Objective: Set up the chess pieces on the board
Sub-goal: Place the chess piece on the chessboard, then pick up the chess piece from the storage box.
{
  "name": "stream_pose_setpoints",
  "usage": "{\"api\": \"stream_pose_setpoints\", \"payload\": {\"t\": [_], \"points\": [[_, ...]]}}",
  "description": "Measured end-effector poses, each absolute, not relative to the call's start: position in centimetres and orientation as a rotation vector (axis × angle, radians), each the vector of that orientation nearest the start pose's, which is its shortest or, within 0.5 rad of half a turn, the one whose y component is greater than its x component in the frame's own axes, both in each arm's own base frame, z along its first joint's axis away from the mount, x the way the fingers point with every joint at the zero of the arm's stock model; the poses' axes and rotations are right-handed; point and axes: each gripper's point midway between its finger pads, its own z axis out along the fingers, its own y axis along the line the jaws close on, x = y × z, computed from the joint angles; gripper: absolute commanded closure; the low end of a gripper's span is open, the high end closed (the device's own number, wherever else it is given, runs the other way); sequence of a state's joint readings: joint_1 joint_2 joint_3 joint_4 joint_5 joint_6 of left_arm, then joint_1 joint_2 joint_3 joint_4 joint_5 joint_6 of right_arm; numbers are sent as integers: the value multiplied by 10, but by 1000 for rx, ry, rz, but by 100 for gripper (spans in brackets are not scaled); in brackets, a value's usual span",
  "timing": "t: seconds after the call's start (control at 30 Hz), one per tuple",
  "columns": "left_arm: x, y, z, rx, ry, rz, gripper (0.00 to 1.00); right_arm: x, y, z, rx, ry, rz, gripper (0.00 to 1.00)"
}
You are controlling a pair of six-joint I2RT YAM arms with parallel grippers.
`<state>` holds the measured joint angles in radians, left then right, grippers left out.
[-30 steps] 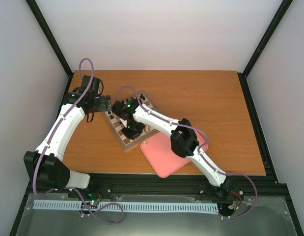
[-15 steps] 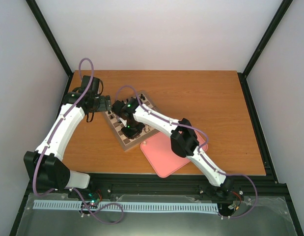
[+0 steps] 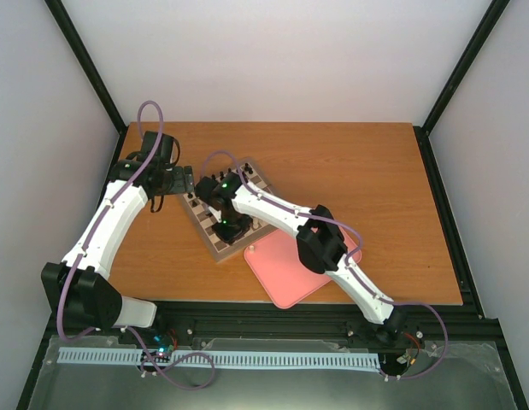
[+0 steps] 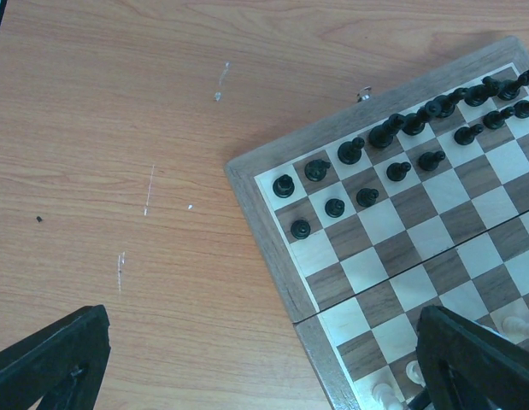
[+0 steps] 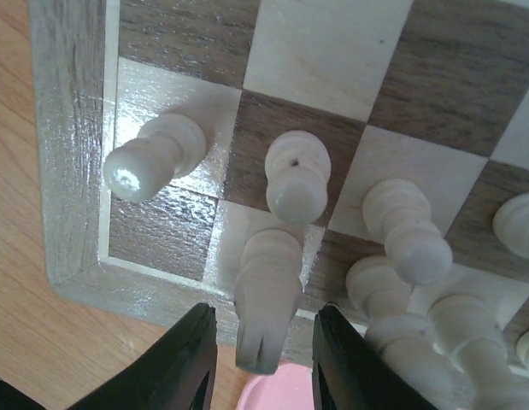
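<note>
Fingers (image 5: 189, 359) of right gripper (image 5: 262, 363) parted, slim gap each side of pale piece (image 5: 266, 295). It stands in edge row of board (image 5: 72, 179), near corner, among other chess pieces (image 5: 298, 184). Left gripper (image 4: 260, 350) spread wide, empty, beside board's left edge.
Step, likely: releasing placed piece.
Next: lift straight up, clear of close neighbours, then fetch another.
Versus earlier: arms almost unchanged, right wrist nudged slightly.
</note>
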<state>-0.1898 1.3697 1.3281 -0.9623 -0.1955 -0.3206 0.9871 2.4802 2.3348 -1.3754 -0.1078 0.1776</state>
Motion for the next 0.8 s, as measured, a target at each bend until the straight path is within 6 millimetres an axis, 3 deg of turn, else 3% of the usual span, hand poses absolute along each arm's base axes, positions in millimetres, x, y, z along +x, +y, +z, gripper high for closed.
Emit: {"api": "stream_pose_setpoints", "payload": {"t": [0.17, 0.37, 0.5, 0.6, 0.8], "points": [[345, -32, 217, -239, 2535, 53, 0, 254, 420, 66, -1244, 2879, 203, 65], [345, -33, 217, -238, 2538, 53, 0, 251, 414, 105, -1225, 2824, 254, 66], [346, -33, 215, -238, 2543, 55, 0, 240, 397, 126, -1212, 2815, 258, 69], [347, -33, 212, -237, 2552, 56, 0, 229, 379, 125, -1215, 2845, 231, 70], [348, -34, 208, -235, 2565, 54, 0, 215, 362, 93, -1238, 2935, 165, 70]]}}
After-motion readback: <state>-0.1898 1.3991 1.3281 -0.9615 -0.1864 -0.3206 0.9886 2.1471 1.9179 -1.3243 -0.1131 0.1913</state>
